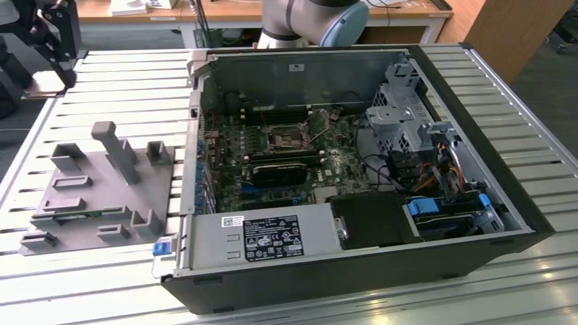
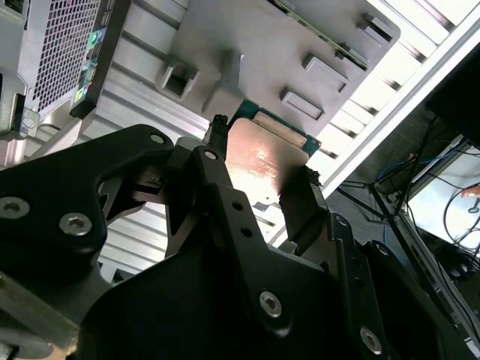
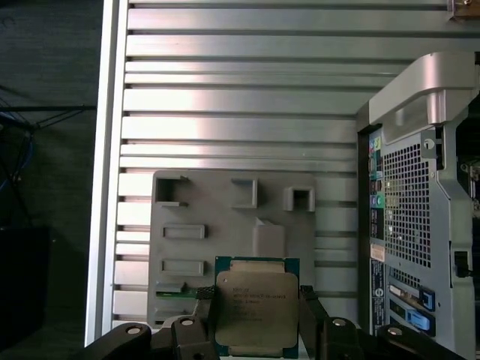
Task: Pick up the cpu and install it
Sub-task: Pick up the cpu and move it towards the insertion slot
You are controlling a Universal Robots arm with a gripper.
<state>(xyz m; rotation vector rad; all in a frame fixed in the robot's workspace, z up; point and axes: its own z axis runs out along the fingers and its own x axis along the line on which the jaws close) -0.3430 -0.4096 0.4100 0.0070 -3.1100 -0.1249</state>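
**Over the grey tray: cpu pinched by its edges, up in the air**

Between the two black fingers point(image 3: 204, 306) sits the cpu point(image 3: 255, 309), silver lid facing the camera in the first wrist view and its green rim peeking out along the far edge. It's not resting on anything as far as I can tell. In both wrist views the grey plastic tray point(image 3: 225, 217) lies on the tabletop point(image 3: 225, 75) behind the chip.

Grip-wise, the gripper point(image 3: 255, 300) is closed down just to the chip's width, one finger against each of two opposite sides, and nothing else is touching it. The second wrist view shows the same thing from below, with a fingertip on each side of the plate.

My take on doing this bit well: keep the chip dead level and move slowly. An edge pinch on a thin flat plate looks like it could let the chip pivot or slip if it gets jerked, and the underside shouldn't brush anything.

Further out, the open computer case point(image 1: 361, 169) lies on its side, right beside the tray, with the square socket point(image 1: 289, 139) bare on the motherboard point(image 1: 271, 169).
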